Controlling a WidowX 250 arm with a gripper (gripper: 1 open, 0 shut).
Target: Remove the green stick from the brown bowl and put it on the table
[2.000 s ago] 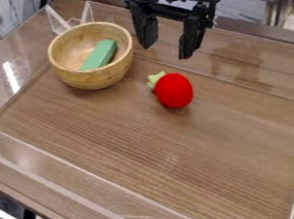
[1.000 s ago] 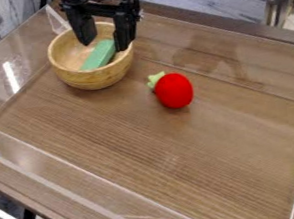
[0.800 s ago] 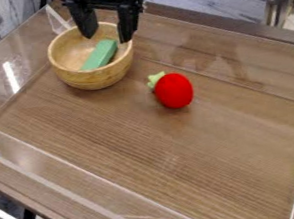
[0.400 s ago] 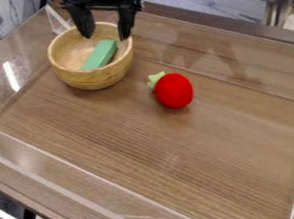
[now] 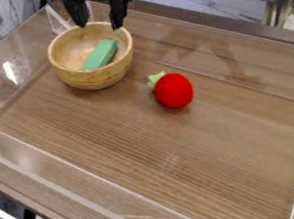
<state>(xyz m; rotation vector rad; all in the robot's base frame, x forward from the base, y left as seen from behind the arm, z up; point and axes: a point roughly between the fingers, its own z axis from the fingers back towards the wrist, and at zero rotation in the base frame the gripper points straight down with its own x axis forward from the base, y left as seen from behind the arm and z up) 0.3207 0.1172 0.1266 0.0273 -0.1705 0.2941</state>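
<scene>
The green stick lies tilted inside the brown bowl, which sits at the back left of the table. My gripper hangs just behind the bowl's far rim, pointing down, open, with nothing between its two dark fingers. It is above and behind the stick, not touching it.
A red strawberry-like toy with a green top sits to the right of the bowl. Clear plastic walls run round the table's edges. A grey plank wall and a table leg stand behind.
The gripper has moved from above the bowl's right side back toward the far rim, slightly up in the picture. Its jaws have stayed open. Bowl, stick and red toy have not moved.
</scene>
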